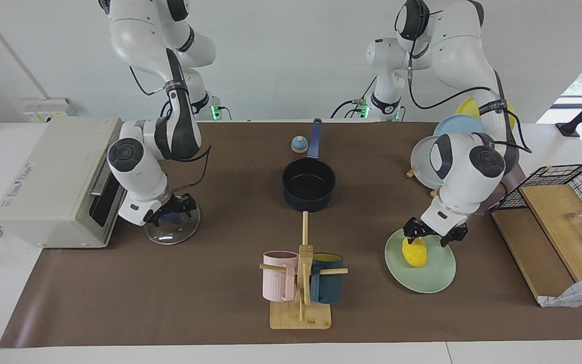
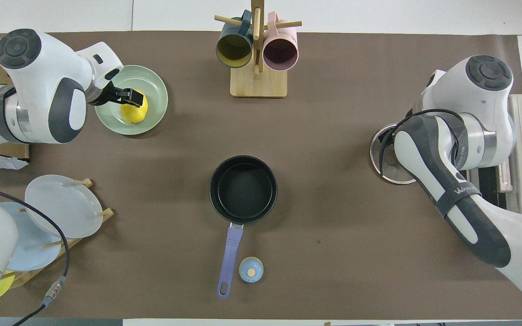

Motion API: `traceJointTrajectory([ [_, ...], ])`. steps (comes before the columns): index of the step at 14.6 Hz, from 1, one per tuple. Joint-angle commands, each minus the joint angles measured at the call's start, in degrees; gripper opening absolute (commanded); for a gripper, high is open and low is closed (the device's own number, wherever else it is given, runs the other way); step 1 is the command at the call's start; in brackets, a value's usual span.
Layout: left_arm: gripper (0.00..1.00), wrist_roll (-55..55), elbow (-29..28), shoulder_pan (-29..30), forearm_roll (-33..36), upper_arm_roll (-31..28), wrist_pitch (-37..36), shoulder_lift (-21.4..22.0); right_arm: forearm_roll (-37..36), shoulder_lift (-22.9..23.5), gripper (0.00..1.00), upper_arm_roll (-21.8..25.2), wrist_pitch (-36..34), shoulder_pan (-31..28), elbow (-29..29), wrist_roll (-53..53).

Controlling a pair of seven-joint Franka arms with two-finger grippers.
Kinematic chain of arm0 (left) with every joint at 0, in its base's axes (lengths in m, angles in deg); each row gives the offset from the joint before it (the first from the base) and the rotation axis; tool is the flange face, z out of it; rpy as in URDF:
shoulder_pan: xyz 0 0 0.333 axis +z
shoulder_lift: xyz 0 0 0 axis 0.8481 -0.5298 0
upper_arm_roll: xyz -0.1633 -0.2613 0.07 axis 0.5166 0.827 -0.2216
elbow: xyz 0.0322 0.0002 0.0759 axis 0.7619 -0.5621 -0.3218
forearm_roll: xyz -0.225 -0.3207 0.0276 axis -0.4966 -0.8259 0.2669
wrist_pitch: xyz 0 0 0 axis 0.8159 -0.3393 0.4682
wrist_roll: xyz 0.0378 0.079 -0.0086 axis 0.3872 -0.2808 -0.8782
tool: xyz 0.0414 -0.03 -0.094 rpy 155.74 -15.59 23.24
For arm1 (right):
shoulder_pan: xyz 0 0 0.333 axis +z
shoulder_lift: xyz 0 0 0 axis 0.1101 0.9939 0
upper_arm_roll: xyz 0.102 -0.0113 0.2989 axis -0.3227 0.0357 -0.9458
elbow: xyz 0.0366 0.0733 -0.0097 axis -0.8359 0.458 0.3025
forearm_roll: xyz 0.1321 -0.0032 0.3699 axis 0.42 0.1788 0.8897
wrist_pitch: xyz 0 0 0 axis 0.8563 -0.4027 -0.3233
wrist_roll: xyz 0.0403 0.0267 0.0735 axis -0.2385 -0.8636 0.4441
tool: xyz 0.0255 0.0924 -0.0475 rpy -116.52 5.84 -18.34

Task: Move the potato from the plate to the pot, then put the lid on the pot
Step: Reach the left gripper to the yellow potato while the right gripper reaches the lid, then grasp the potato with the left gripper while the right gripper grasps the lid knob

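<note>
One potato (image 1: 415, 252), one green plate (image 1: 421, 270), one pot (image 1: 308, 185).

A wooden mug rack (image 1: 301, 298) stood mid-table with a pink mug (image 1: 279, 275) and a dark teal mug (image 1: 327, 284) hung on it. A little blue bell (image 1: 299, 144) sat nearer the robots, plates (image 2: 57, 213) leaned in a rack, and a boxy white oven (image 1: 56, 182) sat off the mat.
</note>
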Motion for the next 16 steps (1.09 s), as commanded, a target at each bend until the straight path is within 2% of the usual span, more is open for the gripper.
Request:
traceJointTrajectory([
  [1, 1.00, 0.80, -0.76, -0.97, 0.90, -0.36, 3.15, -0.86, 0.82, -2.18, 1.00, -0.31, 1.29, -1.42, 3.30, 3.52],
  [5, 1.00, 0.80, -2.34, -2.02, 0.81, -0.36, 3.60, -1.04, 0.82, -3.32, 1.00, -0.22, 2.26, -1.60, 6.29, 3.52],
  [8, 1.00, 0.89, -4.97, -1.94, 0.72, -0.36, 7.11, -0.69, 0.82, -3.77, 1.00, -0.22, 2.35, -1.43, 7.61, 3.43],
  [12, 1.00, 1.06, -4.71, -1.85, 1.07, -0.44, 7.99, -1.21, 0.12, -4.21, 0.99, -0.14, 2.43, -1.51, 7.88, 3.43],
  [14, 1.00, 1.76, -4.62, -1.59, 1.07, -0.44, 8.52, -1.39, 0.03, -4.21, 0.89, -0.14, 2.87, -1.51, 7.97, 3.43],
  [16, 0.97, 2.03, -4.62, -1.50, 1.07, -0.44, 8.52, -1.39, 0.03, -4.38, 0.85, -0.14, 4.88, -1.69, 9.45, 3.43],
])
